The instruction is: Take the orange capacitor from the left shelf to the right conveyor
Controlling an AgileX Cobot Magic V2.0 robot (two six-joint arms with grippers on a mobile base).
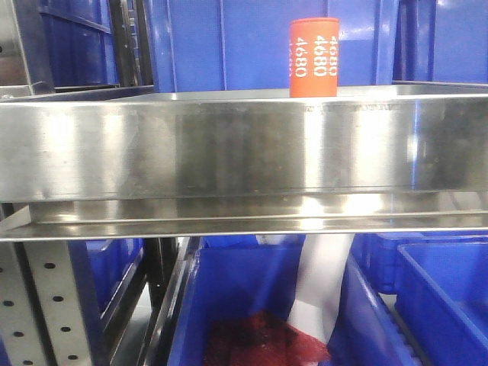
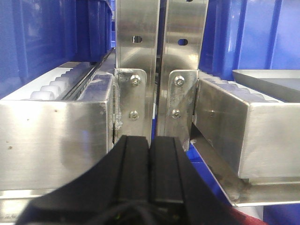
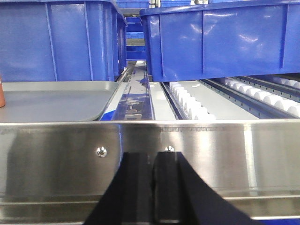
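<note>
Blue bins, white rollers, perhaps red cloth

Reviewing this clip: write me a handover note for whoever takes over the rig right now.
Left tool: shut, empty, facing the steel uprights.
Right tool: shut, empty, low in front of a steel lip.
Orange capacitor: upright on the left shelf, behind its front lip, untouched.
Right conveyor: in view beyond the steel lip.
Done: nothing.
Left: grasp the capacitor, carry it to the conveyor, release.
</note>
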